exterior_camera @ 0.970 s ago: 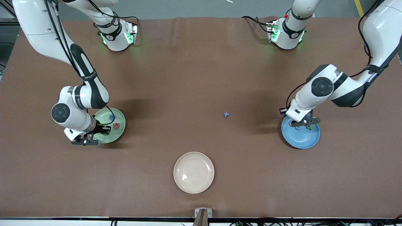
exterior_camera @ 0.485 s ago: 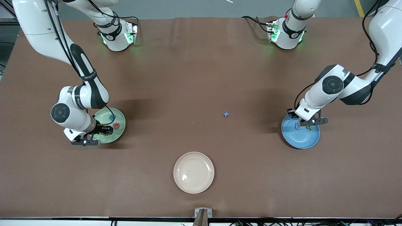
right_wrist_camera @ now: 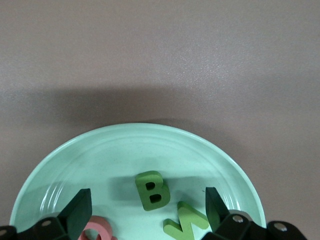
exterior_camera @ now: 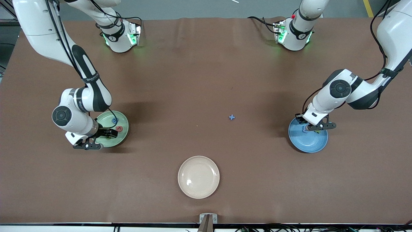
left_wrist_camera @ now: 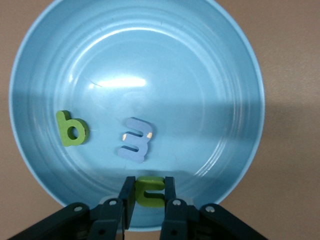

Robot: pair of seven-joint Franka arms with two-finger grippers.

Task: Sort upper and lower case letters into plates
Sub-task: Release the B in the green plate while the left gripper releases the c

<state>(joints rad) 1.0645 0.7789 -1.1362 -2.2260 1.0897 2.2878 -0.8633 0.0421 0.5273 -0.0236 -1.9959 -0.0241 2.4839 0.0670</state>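
My left gripper (exterior_camera: 314,127) hangs low over the blue plate (exterior_camera: 307,141). In the left wrist view the gripper (left_wrist_camera: 149,183) is shut on a green lower-case c (left_wrist_camera: 149,192) near the rim of the blue plate (left_wrist_camera: 175,60). A green b (left_wrist_camera: 72,129) and a pale blue letter (left_wrist_camera: 135,140) lie in that plate. My right gripper (exterior_camera: 107,132) is over the mint green plate (exterior_camera: 118,138). In the right wrist view this gripper (right_wrist_camera: 146,201) is open and empty above the mint plate (right_wrist_camera: 115,155). A green B (right_wrist_camera: 151,190), a green W (right_wrist_camera: 185,223) and a pink letter (right_wrist_camera: 98,230) lie in it.
A small blue cross-shaped piece (exterior_camera: 231,117) lies on the brown table between the two plates. A cream-beige plate (exterior_camera: 198,177) sits nearer to the front camera, mid-table. Both arm bases stand at the table's back edge.
My left arm has shifted a little toward its own end of the table, keeping its gripper over the blue plate. The right arm has not moved.
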